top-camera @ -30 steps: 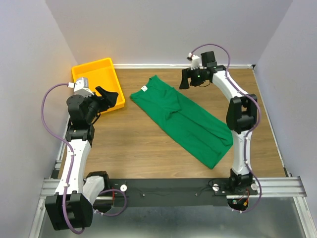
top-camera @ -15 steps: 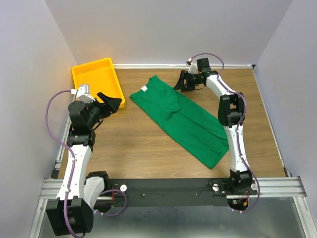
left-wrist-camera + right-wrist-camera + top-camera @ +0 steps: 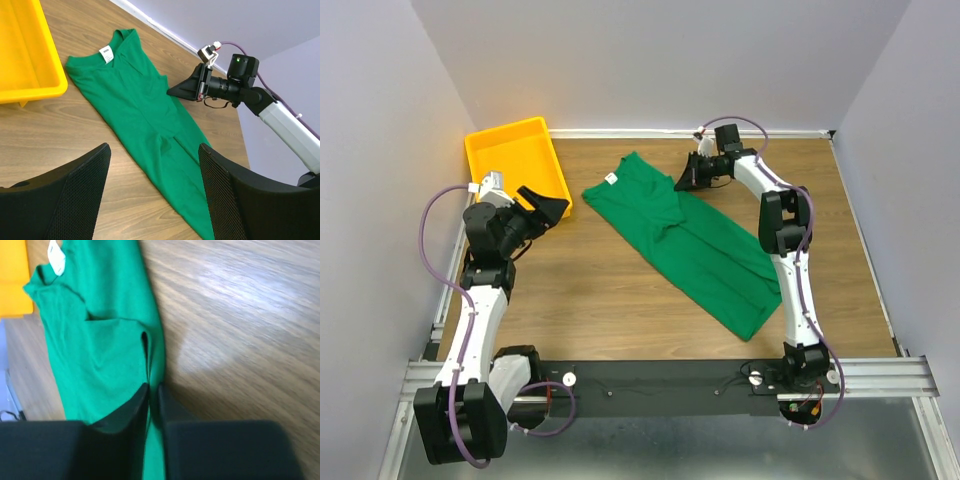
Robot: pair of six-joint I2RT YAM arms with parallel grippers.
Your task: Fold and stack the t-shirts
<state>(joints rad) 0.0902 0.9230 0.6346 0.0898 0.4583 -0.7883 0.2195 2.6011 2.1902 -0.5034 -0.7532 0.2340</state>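
Plainly, one dark green t-shirt (image 3: 690, 235) is lying on the wooden bench (image 3: 590, 290), and one yellow tray (image 3: 480, 150) is sitting at the far left corner. Two arms are working over the bench, each with one hand. The t-shirt is lying doubled lengthwise into a long strip, running diagonally from the far middle of the bench toward the near right, with its small white neck tag (image 3: 610, 179) showing at the far end, nearest the tray.

The right hand (image 3: 680, 182) is reaching down to the strip's far long edge, a little below the collar end. In the right wrist view its two fingers (image 3: 125, 415) are standing almost together, pinching the green edge between them, so this hand is clenching on the t-shirt.

The left hand (image 3: 557, 205) is hovering by the tray's near right corner, well apart from the t-shirt, its fingers (image 3: 75, 200) spreading wide and gripping nothing.
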